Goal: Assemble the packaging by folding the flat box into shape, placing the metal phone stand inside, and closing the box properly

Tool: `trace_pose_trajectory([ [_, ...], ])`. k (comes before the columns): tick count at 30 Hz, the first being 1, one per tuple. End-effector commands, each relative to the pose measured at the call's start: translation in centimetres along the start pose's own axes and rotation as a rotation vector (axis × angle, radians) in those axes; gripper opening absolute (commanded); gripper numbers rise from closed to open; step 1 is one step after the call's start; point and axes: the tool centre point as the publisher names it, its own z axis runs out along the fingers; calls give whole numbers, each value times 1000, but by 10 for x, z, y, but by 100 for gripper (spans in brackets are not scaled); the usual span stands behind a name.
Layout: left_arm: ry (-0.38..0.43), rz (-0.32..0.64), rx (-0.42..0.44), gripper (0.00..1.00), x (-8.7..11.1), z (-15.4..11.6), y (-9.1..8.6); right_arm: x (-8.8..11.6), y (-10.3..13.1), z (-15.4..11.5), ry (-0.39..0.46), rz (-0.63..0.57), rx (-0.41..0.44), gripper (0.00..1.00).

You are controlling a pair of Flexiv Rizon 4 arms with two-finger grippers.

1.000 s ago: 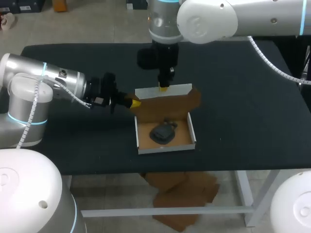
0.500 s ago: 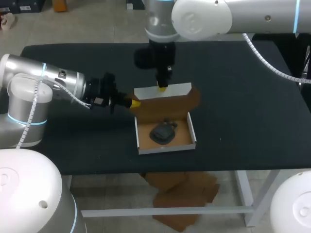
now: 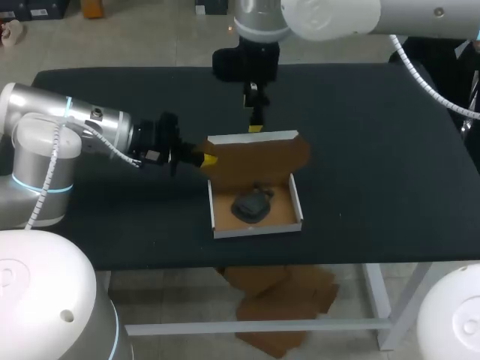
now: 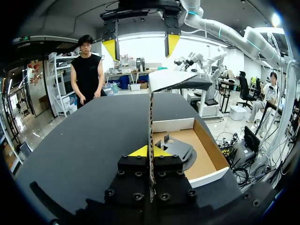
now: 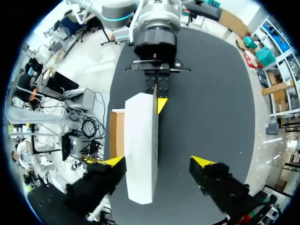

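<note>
The white box tray (image 3: 295, 201) lies open mid-table with the dark metal phone stand (image 3: 251, 205) inside. Its brown-lined lid (image 3: 259, 152) stands raised at the far side. My left gripper (image 3: 208, 159) is shut on the lid's side flap (image 4: 151, 117); its yellow tips (image 4: 150, 151) pinch the cardboard edge, with the stand (image 4: 177, 149) and tray (image 4: 206, 174) beside it. My right gripper (image 3: 255, 124) hangs open just above and behind the lid's top edge. From the right wrist its wide-set gripper (image 5: 158, 162) straddles the white lid (image 5: 140, 145) without touching it, and the left gripper (image 5: 158, 89) is beyond.
The black tabletop (image 3: 375, 150) spreads wide to the right of and behind the box. The table's front edge (image 3: 300, 262) runs a short way in front of the tray's near wall.
My right gripper has opened, let go of the lid's top edge and drawn up and back from it. The left gripper and the box have stayed put.
</note>
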Motion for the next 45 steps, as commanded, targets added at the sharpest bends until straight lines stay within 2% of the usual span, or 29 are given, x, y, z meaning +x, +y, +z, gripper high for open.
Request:
trace_pose_trajectory([
  [1, 1, 0, 0, 0, 0, 0, 0, 2, -3, -5, 3, -2, -4, 100],
  [15, 1, 0, 0, 0, 0, 0, 0, 2, -3, -5, 3, -2, -4, 100],
  [20, -31, 72, 11, 0, 6, -3, -5, 1, -10, -8, 69, 108, -7, 100],
  [22, -43, 103, 23, 0, 9, -4, -6, 1, -13, -7, 85, 187, 0, 100],
  [30, -112, 206, 9, 0, 16, 2, -1, 7, -19, -4, 185, 389, -41, 100],
  [34, -155, 254, 11, 0, 14, 3, 1, 11, -21, -3, 194, 464, -37, 100],
  [38, -192, 329, -22, 0, 15, 7, 5, 16, -23, -2, 197, 543, -36, 100],
  [44, -226, 403, -19, 0, 18, 7, 8, 24, -26, -1, 227, 626, -70, 100],
  [45, -251, 434, -43, 0, 19, 7, 8, 26, -27, -1, 224, 631, -69, 100],
])
